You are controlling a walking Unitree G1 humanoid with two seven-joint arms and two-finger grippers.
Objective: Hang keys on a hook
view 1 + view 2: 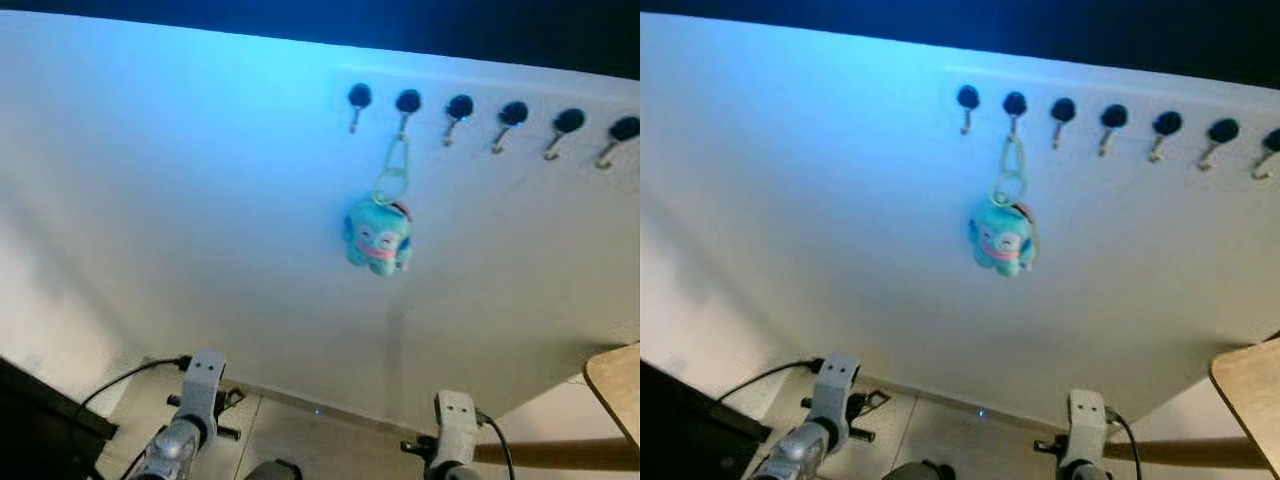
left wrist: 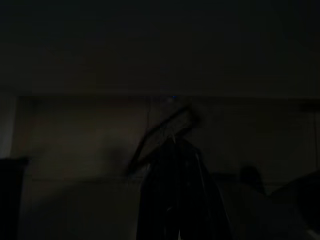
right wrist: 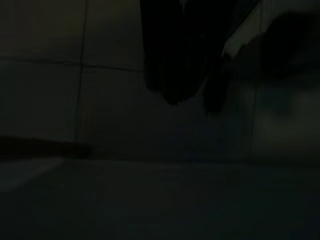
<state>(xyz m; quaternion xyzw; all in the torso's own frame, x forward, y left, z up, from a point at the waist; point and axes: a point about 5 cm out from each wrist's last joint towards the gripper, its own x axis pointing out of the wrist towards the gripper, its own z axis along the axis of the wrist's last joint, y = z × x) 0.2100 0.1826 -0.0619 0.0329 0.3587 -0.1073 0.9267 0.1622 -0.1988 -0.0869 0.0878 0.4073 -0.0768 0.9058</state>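
We see the keychain (image 1: pixel 378 235), a soft turquoise plush on a pale oval clip, hanging from the second hook (image 1: pixel 405 104) of a black-knobbed row on the smooth white wall. A nudge could unhook it. Both arms hang low; we cannot tell their jaws' opening.

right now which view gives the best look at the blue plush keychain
The left eye view: the blue plush keychain hangs well lit from the second hook by its loop. The right eye view shows it about as clearly, slightly further left. Both wrist views are too dark to make it out.
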